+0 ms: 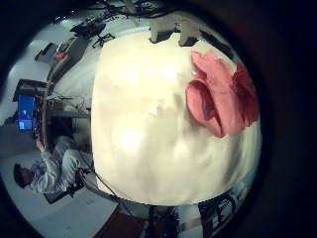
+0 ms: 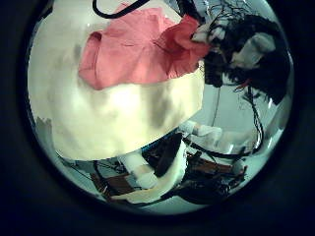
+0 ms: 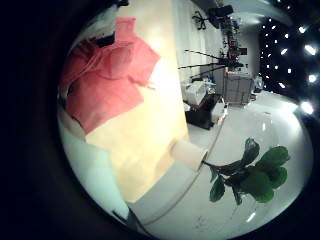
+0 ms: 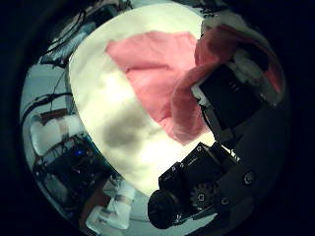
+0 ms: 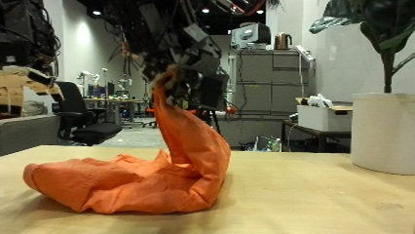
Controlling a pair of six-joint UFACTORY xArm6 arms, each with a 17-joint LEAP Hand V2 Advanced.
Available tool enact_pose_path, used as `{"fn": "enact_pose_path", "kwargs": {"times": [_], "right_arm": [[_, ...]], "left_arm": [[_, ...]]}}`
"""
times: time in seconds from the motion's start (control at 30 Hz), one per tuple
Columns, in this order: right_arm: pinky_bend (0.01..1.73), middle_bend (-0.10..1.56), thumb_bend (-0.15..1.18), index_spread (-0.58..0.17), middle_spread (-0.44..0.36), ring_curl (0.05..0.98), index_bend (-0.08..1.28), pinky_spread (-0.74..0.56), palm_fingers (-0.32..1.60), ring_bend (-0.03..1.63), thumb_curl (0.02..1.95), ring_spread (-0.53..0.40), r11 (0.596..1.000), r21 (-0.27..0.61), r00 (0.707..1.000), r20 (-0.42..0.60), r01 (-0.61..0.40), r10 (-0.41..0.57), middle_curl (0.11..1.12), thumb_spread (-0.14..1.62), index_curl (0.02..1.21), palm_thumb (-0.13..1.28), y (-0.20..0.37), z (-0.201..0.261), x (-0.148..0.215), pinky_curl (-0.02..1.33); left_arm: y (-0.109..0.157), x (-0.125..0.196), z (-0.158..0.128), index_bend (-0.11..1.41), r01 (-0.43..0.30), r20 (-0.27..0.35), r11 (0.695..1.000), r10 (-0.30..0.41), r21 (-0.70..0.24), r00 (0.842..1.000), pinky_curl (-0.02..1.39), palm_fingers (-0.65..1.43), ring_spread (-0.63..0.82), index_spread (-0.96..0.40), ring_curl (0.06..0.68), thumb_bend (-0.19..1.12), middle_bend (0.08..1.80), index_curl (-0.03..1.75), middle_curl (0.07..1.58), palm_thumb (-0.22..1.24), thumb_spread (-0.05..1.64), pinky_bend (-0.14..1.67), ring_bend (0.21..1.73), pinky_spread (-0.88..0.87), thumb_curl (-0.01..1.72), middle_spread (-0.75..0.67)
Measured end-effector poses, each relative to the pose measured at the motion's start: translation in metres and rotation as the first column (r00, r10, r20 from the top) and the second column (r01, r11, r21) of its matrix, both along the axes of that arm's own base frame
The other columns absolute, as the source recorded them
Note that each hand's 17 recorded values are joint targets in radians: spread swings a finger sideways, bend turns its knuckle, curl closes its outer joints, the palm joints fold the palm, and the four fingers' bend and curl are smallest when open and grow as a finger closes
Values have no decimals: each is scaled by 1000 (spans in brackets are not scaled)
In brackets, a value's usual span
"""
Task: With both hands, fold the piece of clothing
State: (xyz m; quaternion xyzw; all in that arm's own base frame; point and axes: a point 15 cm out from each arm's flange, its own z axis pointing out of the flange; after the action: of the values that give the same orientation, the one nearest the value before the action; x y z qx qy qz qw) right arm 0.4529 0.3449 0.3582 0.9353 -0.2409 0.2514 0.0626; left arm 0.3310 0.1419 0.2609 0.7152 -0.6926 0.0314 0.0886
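Pinching one edge of the orange garment (image 5: pixel 156 171), a hand (image 5: pixel 186 80) holds it lifted, fingers curled on cloth; below the hand the rest lies heaped on the table (image 5: pixel 324 200); it is the right hand; the thin pinch could slip, dropping the fold crooked.

Garment (image 5: pixel 143 180): orange-pink cloth, soft, thin, matt, creased and rumpled, limp where it hangs. Worktop (image 5: pixel 324 200): light wood look, smooth, matt with faint sheen. Robot hand (image 4: pixel 231 93) gripping cloth: hard black and white plastic, slightly glossy, geared parts. White pot (image 5: pixel 384 132) on worktop: smooth, matt; material unclear.
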Motion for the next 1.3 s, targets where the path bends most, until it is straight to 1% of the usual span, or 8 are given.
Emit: {"fn": "enact_pose_path", "kwargs": {"times": [0.23,0.47,0.6,0.7,0.83,1.1,1.27,1.3], "right_arm": [[884,1102,1006,-278,-158,479,973,-661,1229,1114,1607,-280,997,68,998,42,34,-37,552,-135,634,783,14,23,6,436],[890,1098,1004,-288,-168,480,959,-665,1234,1115,1601,-287,998,68,999,28,17,-19,550,-131,629,761,33,6,8,437],[895,1091,1008,-293,-171,480,957,-663,1234,1114,1598,-289,994,111,999,42,-20,16,548,-129,628,753,53,0,13,438],[896,1090,1012,-295,-173,481,955,-662,1233,1114,1597,-290,985,166,999,13,-36,35,548,-128,627,750,71,-11,10,438],[897,1087,1015,-296,-174,481,954,-665,1232,1114,1594,-290,979,197,998,-28,-46,53,548,-126,628,742,89,-36,7,437],[896,1078,1022,-304,-183,479,946,-673,1220,1113,1595,-298,976,216,995,-85,-24,43,548,-114,625,725,98,-69,8,433],[893,1062,1021,-318,-198,478,921,-679,1189,1108,1597,-306,974,227,992,-129,24,5,545,-99,620,713,89,-84,14,429],[911,1045,1015,-322,-207,475,901,-681,1151,1097,1596,-313,972,231,991,-136,32,0,541,-89,616,702,88,-86,15,434]], "left_arm": [[14,-10,3,148,-19,14,1000,19,-2,1000,326,-34,527,121,237,-15,188,246,275,113,1212,234,399,509,226,325],[21,-15,6,148,-31,22,1000,31,1,999,327,-34,526,123,237,-15,186,247,281,114,1212,238,400,509,225,325],[21,-16,5,146,-30,19,1000,30,3,999,329,-35,526,124,237,-16,186,245,283,112,1210,243,402,508,225,325],[21,-17,2,144,-32,14,999,32,0,999,328,-35,525,126,238,-17,188,243,285,104,1204,244,410,508,227,319],[20,-18,2,145,-33,12,999,33,-1,999,328,-36,524,128,239,-16,187,243,288,100,1197,245,412,508,229,323],[25,-21,0,146,-46,8,999,46,-1,999,327,-37,523,129,237,-14,187,243,292,106,1197,247,414,508,232,317],[28,-21,1,146,-49,7,999,49,4,999,327,-37,523,129,237,-14,186,243,293,109,1201,248,415,508,231,317],[28,-21,1,146,-48,8,999,48,5,999,326,-37,523,129,237,-15,186,243,293,109,1202,248,416,507,231,317]]}}
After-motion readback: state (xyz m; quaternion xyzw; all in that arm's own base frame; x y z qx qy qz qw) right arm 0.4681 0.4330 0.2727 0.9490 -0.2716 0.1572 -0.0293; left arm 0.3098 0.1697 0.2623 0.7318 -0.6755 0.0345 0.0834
